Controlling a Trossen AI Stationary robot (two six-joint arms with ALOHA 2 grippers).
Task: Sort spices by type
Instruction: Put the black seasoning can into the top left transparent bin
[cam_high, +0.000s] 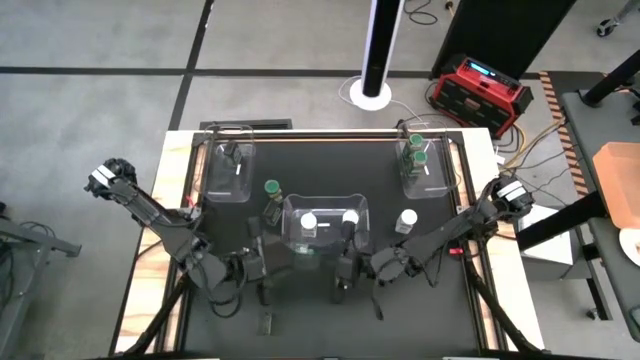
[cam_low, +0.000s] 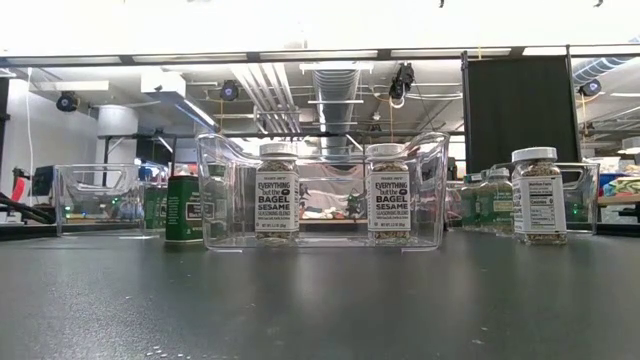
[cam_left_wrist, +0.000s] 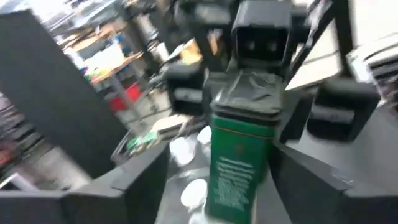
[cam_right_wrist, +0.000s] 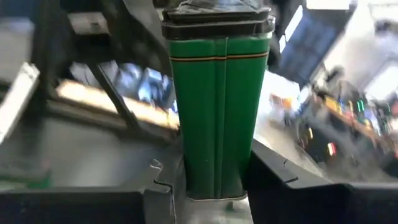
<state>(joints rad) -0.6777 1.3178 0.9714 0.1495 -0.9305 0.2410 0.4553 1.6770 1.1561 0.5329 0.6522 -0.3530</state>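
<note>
1. Centrally, a green tin (cam_right_wrist: 217, 112) with a dark lid is held upright in the right tool (cam_right_wrist: 211, 190); its fingers (cam_right_wrist: 286, 186) are pressed against both sides of the tin's base
2. The same tin is faced by the left tool (cam_left_wrist: 221, 186), whose fingers (cam_left_wrist: 124, 186) are spread wider than the tin, with a gap seen on one side
3. Both tools are met over the near part of the desk (cam_high: 420, 310), in front of the middle bin (cam_high: 325, 203)
4. Two white-lidded jars (cam_low: 277, 190) labelled bagel sesame are stood upright inside the middle bin
5. A green-lidded jar (cam_high: 271, 188) is placed just beside that bin on the left, and a single white-lidded jar (cam_high: 406, 220) near it on the right
6. More green-lidded jars (cam_high: 418, 150) are kept in the far right bin (cam_high: 437, 185); the contents of the far left bin (cam_high: 215, 185) cannot be made out
</note>
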